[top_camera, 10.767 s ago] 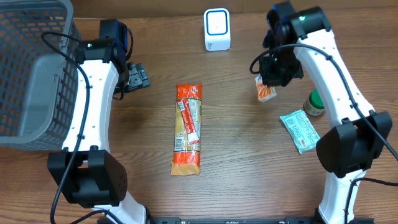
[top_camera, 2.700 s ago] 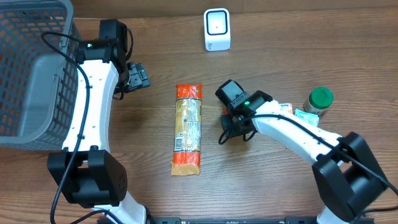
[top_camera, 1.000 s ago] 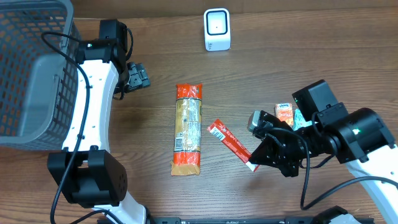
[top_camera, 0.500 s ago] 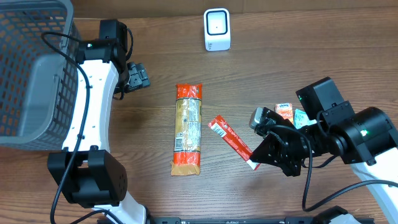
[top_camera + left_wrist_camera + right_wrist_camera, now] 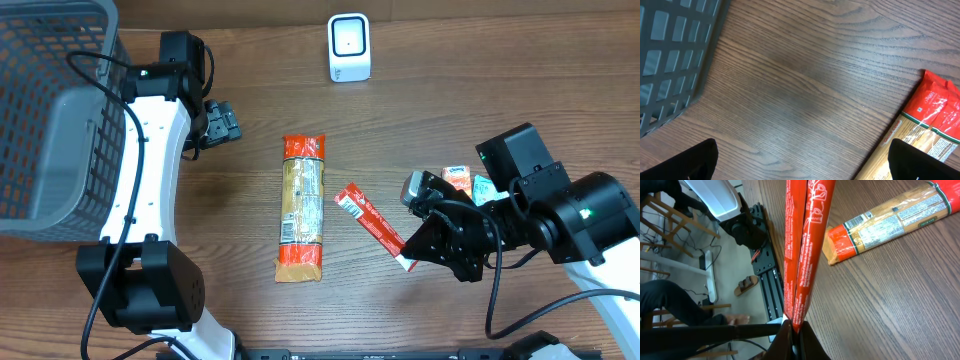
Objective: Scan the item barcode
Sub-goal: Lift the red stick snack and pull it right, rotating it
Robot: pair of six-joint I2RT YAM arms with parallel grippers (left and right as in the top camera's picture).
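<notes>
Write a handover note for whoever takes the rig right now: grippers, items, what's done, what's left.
Left gripper: open, empty, beside the basket.
Right gripper: shut on one end of the red stick packet, which is held off the table just right of the pasta pack.
Scanner: at the far edge of the table, well away from the packet.
Done: packet picked up.
Left: present its barcode to the scanner. The overhead view shows the barcode, near the packet's free end.

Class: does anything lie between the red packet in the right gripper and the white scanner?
Nothing visible does. Bare table runs from the red packet, held in the right gripper, to the white scanner. The long pasta pack lies off to the side of that path.
</notes>
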